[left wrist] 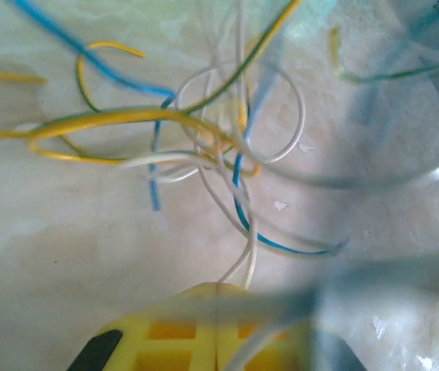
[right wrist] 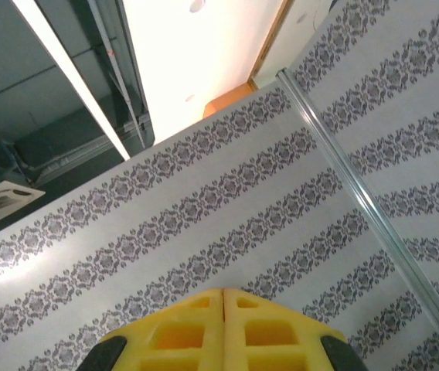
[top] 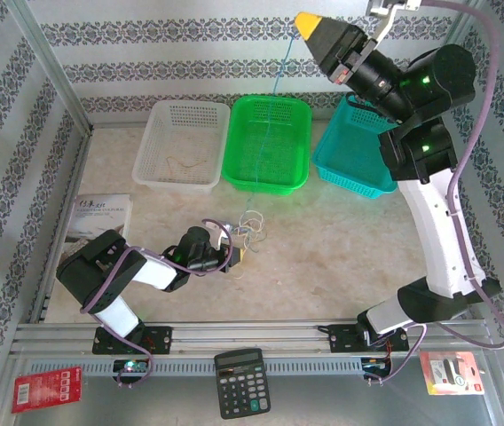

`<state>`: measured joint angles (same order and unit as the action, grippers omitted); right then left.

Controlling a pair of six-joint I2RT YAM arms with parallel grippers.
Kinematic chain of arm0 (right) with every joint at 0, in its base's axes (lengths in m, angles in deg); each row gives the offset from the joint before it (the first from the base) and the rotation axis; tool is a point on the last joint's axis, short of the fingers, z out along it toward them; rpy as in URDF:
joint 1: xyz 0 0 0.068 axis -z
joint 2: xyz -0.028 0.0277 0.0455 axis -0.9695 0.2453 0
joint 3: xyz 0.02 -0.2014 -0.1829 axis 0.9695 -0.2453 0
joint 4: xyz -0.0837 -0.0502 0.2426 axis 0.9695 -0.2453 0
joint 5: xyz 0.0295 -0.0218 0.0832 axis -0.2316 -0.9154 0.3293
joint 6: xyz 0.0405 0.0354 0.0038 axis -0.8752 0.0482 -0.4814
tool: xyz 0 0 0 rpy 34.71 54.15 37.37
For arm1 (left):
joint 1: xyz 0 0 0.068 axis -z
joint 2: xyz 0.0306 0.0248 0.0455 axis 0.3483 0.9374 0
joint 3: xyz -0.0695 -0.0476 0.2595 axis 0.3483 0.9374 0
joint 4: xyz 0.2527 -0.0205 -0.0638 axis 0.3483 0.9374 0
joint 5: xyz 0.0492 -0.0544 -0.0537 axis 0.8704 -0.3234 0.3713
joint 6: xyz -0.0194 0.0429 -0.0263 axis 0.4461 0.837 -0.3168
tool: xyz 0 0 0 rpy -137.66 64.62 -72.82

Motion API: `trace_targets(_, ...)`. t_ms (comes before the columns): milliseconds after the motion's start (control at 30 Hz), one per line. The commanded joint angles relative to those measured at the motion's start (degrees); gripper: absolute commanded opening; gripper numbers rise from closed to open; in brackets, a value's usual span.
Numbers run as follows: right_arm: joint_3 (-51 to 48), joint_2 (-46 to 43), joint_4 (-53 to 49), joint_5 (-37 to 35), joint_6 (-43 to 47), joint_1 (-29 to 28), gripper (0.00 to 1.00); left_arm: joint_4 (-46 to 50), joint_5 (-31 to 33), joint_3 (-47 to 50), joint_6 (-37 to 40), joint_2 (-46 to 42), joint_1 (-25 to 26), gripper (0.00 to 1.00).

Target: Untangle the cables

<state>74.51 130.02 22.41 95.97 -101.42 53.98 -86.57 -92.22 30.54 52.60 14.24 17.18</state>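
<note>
I judge the task early: one tan wire strand (top: 181, 165) lies in the white mesh basket (top: 177, 185), but the knot of thin yellow, blue and white cables (top: 250, 231) sits on the pale table (top: 341, 248) before the green mesh basket (top: 265, 186). My left gripper (left wrist: 218, 297) is clenched on white strands (left wrist: 239, 267) at the knot; my right gripper (top: 308, 21), clenched high by the back wall (top: 190, 67), seemingly holds a thin blue cable (top: 274, 89) taut. Bare tabletop lies right of the knot; upward room looks nearly spent.

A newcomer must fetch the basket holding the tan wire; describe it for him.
Three baskets line the table's far edge. The white basket is leftmost, left of the green basket and teal basket. It alone is white, with a curly tan wire inside.
</note>
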Motion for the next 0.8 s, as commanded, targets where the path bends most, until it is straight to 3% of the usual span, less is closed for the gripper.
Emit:
trace_targets(0,4.46,1.05,1.87,0.38,-2.46,1.33,0.00,-3.40,0.56,1.01,-0.71,1.19,0.58,0.00)
trace_targets(267,5.62,1.35,1.94,0.26,-3.17,2.63,0.00,-4.59,0.68,1.30,-0.88,2.04,0.58,0.00)
trace_targets(567,15.25,8.00,1.25,0.32,-5.49,5.82,0.00,-7.45,-0.19,1.69,-2.35,3.39,0.60,0.00)
trace_targets(600,15.48,8.60,1.36,0.14,-5.36,6.00,0.00,-7.72,-0.32,1.64,-2.66,3.26,0.65,0.02)
trace_targets(767,16.28,11.03,1.79,-1.48,-3.49,7.60,0.00,-7.16,-0.65,0.65,-3.56,1.30,0.61,0.33)
